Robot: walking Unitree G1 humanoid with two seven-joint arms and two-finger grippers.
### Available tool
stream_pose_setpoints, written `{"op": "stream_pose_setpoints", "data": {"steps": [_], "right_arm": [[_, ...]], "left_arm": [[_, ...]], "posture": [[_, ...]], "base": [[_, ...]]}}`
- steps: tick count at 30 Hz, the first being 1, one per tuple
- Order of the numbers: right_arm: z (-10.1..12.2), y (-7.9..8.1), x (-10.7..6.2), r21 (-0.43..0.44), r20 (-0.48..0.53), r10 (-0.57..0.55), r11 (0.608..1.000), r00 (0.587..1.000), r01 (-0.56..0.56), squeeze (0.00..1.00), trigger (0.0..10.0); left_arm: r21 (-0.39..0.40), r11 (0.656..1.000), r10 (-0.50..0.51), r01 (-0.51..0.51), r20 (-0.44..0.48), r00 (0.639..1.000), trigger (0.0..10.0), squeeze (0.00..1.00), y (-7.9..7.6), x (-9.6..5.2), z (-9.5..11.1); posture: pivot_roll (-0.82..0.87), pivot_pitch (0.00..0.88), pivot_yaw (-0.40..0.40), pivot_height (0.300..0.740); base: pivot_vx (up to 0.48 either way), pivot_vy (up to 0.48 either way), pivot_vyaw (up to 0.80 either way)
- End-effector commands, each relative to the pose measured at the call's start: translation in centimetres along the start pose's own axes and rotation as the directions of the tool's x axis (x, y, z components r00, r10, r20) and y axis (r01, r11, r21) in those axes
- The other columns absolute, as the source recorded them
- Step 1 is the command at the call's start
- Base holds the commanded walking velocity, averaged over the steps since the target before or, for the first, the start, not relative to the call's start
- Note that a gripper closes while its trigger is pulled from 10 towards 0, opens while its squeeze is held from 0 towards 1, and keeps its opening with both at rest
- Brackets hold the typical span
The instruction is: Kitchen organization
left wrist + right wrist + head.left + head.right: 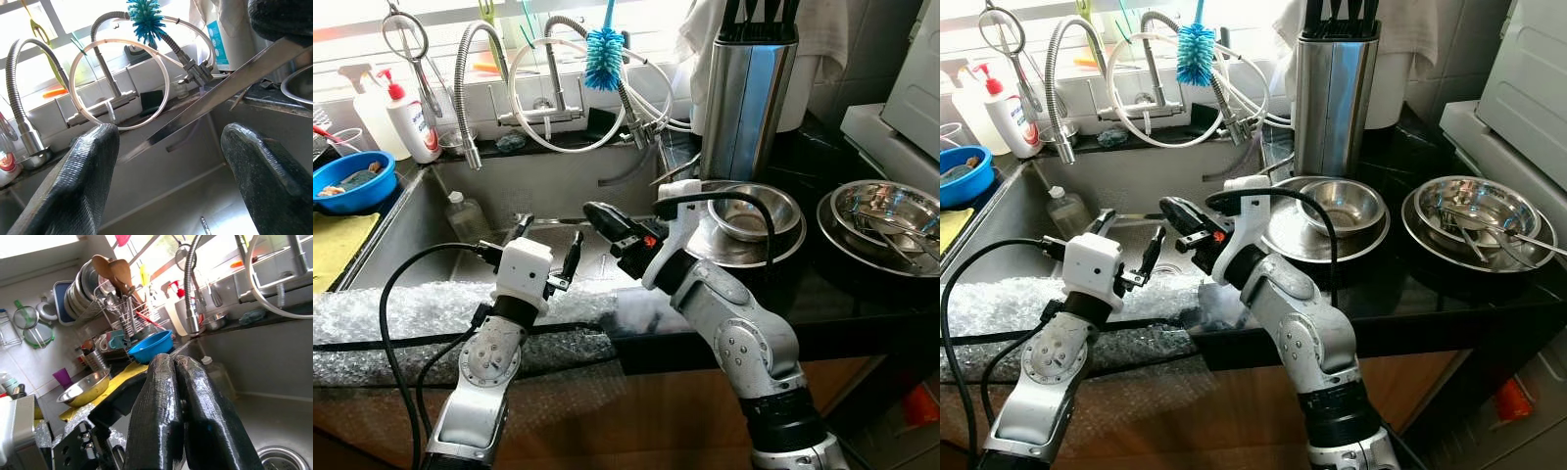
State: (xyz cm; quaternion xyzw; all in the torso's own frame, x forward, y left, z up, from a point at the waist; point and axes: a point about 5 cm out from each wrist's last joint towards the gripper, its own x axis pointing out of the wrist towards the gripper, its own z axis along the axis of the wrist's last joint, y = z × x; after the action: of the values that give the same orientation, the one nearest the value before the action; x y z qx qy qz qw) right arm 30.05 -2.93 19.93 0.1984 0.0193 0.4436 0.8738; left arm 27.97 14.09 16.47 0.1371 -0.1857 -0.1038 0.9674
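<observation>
Left wrist view: spread left hand (166, 186) frames a knife blade (215, 95) slanting diagonally, right hand (599, 217) pressed together.

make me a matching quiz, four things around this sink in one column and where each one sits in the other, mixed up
Things
1. blue plastic bowl
2. blue bristle brush
3. tall steel knife block
4. clear plastic bottle

Places
A. standing inside the steel sink
B. standing behind the steel bowl on the dark counter
C. hanging above the tap hoses
D. on the counter left of the sink

Pairs: 1-D, 2-C, 3-B, 4-A
</observation>
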Motion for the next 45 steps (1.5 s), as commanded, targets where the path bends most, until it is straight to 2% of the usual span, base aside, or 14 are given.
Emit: {"op": "stream_pose_setpoints", "data": {"steps": [1, 20, 21, 22, 23, 24, 25, 26, 45], "right_arm": [[0.0, 0.7, 0.5, -0.002, -0.006, 0.040, 0.999, 0.999, -0.040, 0.00, 10.0], [-0.3, 1.3, 0.5, -0.022, -0.026, 0.080, 0.997, 0.996, -0.080, 0.00, 10.0], [-0.4, 1.4, 0.5, -0.026, -0.030, 0.085, 0.996, 0.996, -0.086, 0.00, 10.0], [-0.4, 1.4, 0.5, -0.026, -0.031, 0.087, 0.996, 0.996, -0.088, 0.00, 10.0], [-0.4, 1.4, 0.5, -0.026, -0.032, 0.088, 0.996, 0.996, -0.089, 0.00, 10.0], [-0.5, 1.5, 0.5, -0.026, -0.032, 0.089, 0.996, 0.995, -0.090, 0.00, 10.0], [-0.5, 1.5, 0.5, -0.026, -0.032, 0.090, 0.995, 0.995, -0.091, 0.00, 10.0], [-0.5, 1.5, 0.5, -0.026, -0.033, 0.091, 0.995, 0.995, -0.092, 0.00, 10.0], [-0.5, 1.2, 0.4, -0.038, -0.030, 0.071, 0.997, 0.997, -0.072, 0.00, 10.0]], "left_arm": [[0.045, 0.999, -0.003, 0.002, 0.022, 1.000, 10.0, 0.00, 0.3, 0.2, 0.4], [0.116, 0.991, 0.069, -0.065, -0.033, 0.997, 10.0, 0.00, 1.2, 0.3, -0.5], [0.117, 0.991, 0.073, -0.068, -0.034, 0.997, 9.6, 0.00, 1.2, 0.3, -0.5], [0.119, 0.990, 0.074, -0.070, -0.034, 0.997, 5.6, 0.00, 1.2, 0.3, -0.6], [0.120, 0.990, 0.076, -0.071, -0.035, 0.997, 5.6, 0.00, 1.2, 0.3, -0.6], [0.121, 0.990, 0.079, -0.074, -0.035, 0.996, 2.7, 0.00, 1.2, 0.3, -0.6], [0.122, 0.990, 0.080, -0.075, -0.036, 0.996, 0.5, 0.00, 1.2, 0.3, -0.6], [0.122, 0.990, 0.080, -0.075, -0.037, 0.996, 0.0, 0.00, 1.3, 0.3, -0.6], [0.133, 0.989, 0.077, -0.071, -0.046, 0.996, 0.0, 0.00, 1.3, 0.2, -0.8]], "posture": [[-0.05, 0.000, 0.092, 0.740], [-0.05, 0.000, 0.095, 0.740], [-0.05, 0.000, 0.093, 0.740], [-0.05, 0.000, 0.093, 0.740], [-0.05, 0.000, 0.094, 0.740], [-0.05, 0.000, 0.094, 0.740], [-0.05, 0.000, 0.094, 0.740], [-0.05, 0.000, 0.094, 0.740], [-0.05, 0.000, 0.095, 0.740]], "base": [[0.000, 0.000, 0.00], [0.000, 0.000, 0.00], [0.000, 0.000, 0.00], [0.000, 0.000, 0.00], [0.000, 0.000, 0.00], [0.000, 0.000, 0.00], [0.000, 0.000, 0.00], [0.000, 0.000, 0.00], [0.000, 0.000, 0.00]]}}
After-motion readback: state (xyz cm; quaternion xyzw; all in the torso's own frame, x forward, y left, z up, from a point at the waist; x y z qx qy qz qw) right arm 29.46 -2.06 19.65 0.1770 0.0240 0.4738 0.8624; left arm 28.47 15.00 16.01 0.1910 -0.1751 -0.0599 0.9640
